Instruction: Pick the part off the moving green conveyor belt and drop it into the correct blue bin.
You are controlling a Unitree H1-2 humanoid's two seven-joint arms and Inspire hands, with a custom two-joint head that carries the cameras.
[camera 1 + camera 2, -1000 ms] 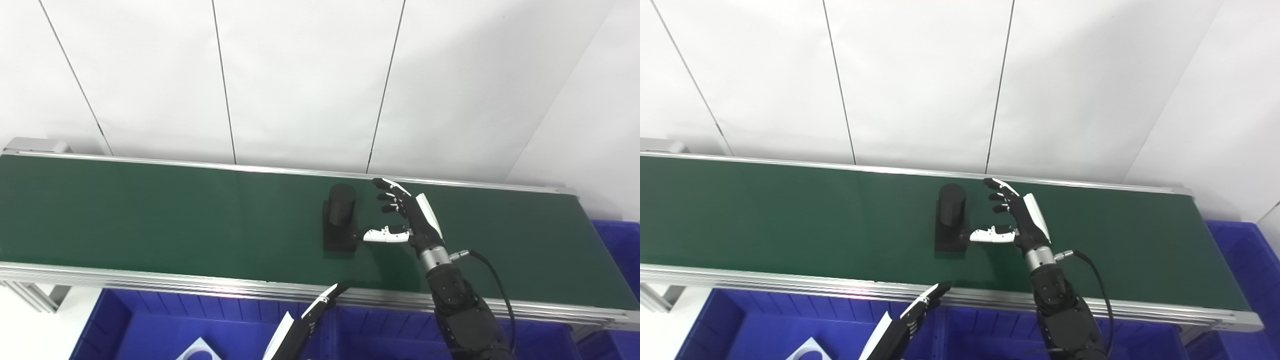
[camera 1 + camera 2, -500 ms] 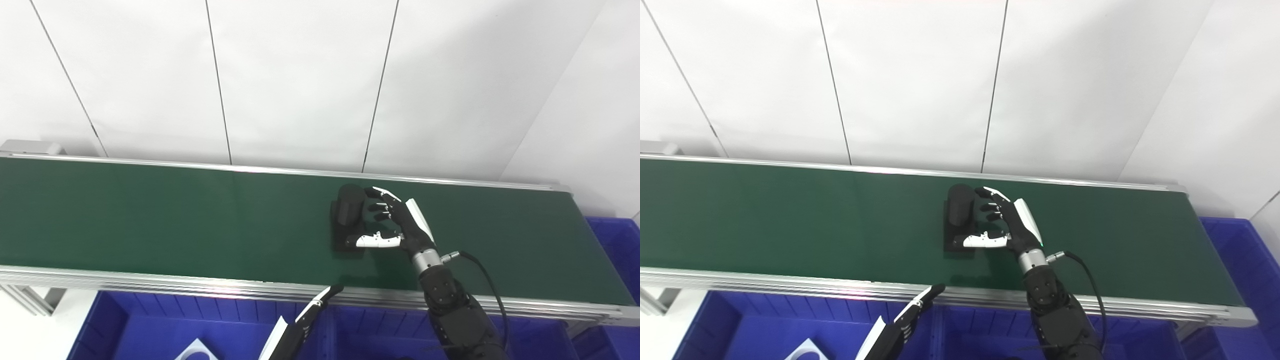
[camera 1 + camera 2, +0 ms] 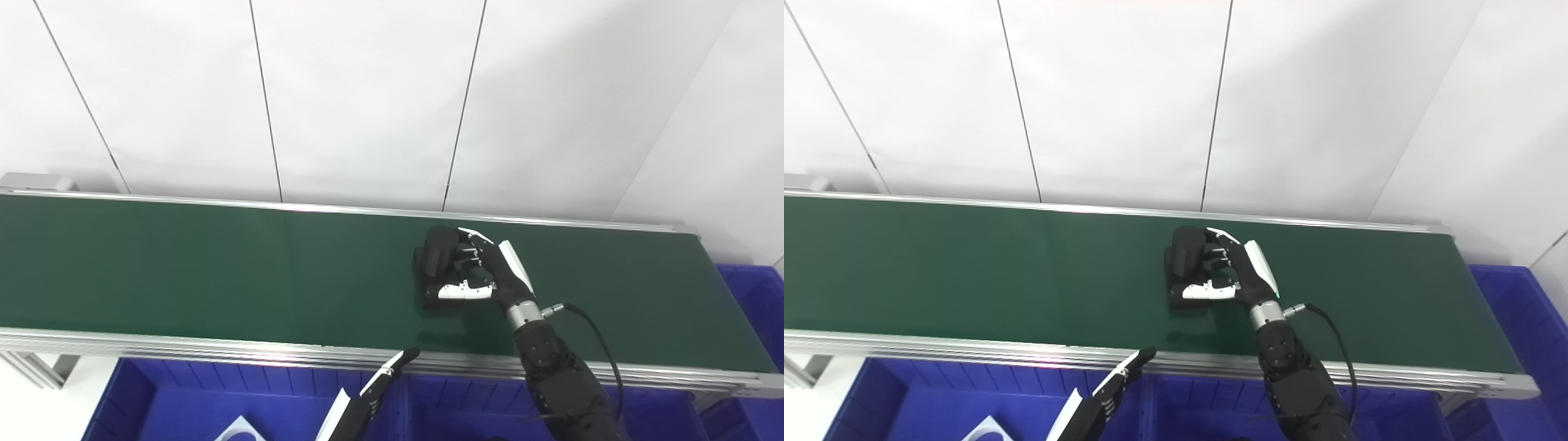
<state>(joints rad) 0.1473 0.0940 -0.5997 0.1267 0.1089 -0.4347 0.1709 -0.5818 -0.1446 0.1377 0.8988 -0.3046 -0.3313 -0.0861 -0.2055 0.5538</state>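
So the part point(image 3: 438, 260) is a black piece, a round cylinder standing on a flat base, sitting on the green conveyor belt point(image 3: 202, 263) a bit right of the frame's centre, closer to the belt's far edge than the near one. The right hand point(image 3: 484, 275) is wrapped around it from the right side: its dark fingers point(image 3: 467, 251) curl against the cylinder near the top, and the white thumb point(image 3: 460, 292) lies across the base lower down. Looks like the fingers are closing onto the part, which still sits on the belt.

The left hand point(image 3: 1118, 383) is low in the frame, just below the belt's near metal rail, fingers straight and held close together, pointing up and to the right, holding nothing.

Bins: a row of blue bins point(image 3: 184, 404) runs along the bottom edge of the frame under the belt. The one at lower left has a white flat piece point(image 3: 239, 430) with a round hole poking in at the bottom edge. Another blue bin point(image 3: 756, 294) sits at the right edge, past the end of the belt; can't tell what's inside it. White wall panels fill the upper half.
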